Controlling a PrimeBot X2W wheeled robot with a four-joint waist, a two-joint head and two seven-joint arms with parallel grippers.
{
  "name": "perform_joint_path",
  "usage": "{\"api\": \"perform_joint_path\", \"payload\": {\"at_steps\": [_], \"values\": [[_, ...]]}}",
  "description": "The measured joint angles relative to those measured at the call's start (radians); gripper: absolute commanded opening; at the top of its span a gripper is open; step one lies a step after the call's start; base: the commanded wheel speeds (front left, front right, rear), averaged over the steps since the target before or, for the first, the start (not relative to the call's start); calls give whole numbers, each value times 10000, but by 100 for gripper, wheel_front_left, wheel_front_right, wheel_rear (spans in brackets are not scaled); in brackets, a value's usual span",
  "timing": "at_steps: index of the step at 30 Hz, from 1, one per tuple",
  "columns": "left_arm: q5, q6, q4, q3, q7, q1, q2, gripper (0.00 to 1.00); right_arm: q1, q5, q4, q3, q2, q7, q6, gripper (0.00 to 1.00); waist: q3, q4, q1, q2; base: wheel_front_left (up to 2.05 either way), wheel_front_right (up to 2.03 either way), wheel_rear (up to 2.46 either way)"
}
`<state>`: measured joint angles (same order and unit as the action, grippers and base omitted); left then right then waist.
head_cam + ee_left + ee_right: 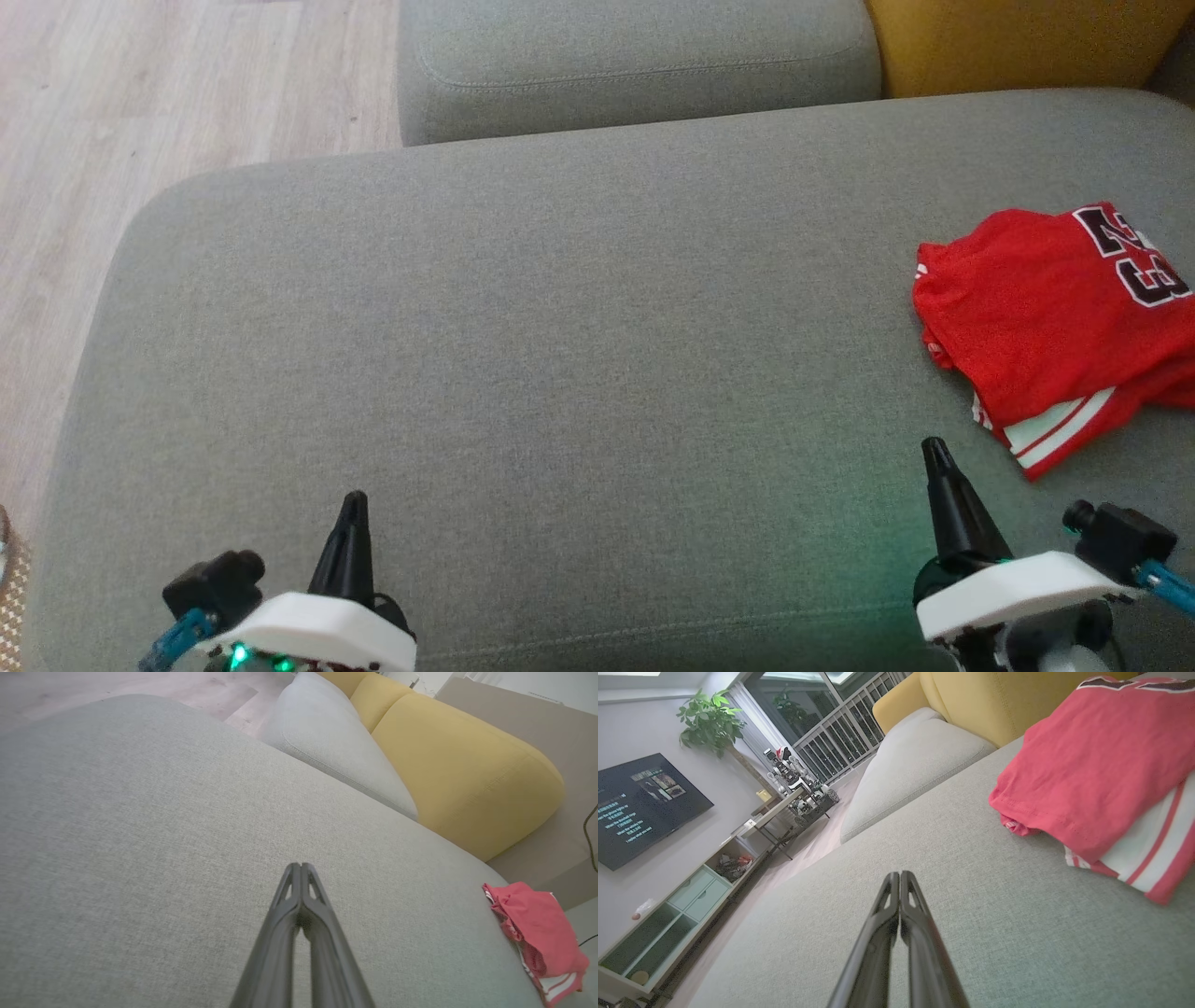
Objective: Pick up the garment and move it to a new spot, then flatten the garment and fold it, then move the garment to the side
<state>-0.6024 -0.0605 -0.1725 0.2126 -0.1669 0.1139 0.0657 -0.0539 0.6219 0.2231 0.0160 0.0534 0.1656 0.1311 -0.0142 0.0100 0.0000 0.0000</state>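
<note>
Garment (1046,317) lies folded near your right claw (933,450), clenched and empty like your left claw (355,501); a careless swing could drag the fold open.

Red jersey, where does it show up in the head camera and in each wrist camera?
Head view: red jersey at the right edge, mid-height, on the grey seat.
Left wrist view: red jersey in the lower right corner.
Right wrist view: red jersey at upper right, close and large.
Shared landmark: yellow cushion, beyond the jersey in every view.
</note>
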Motion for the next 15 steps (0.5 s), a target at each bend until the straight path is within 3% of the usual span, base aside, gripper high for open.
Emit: {"api": "perform_joint_path", "payload": {"at_steps": [15], "values": [[-1802, 359, -163, -347, 407, -239, 33, 0, 105, 1753, 84, -153, 23, -428, 0, 0, 30, -17, 0, 0, 0, 0, 0]]}}
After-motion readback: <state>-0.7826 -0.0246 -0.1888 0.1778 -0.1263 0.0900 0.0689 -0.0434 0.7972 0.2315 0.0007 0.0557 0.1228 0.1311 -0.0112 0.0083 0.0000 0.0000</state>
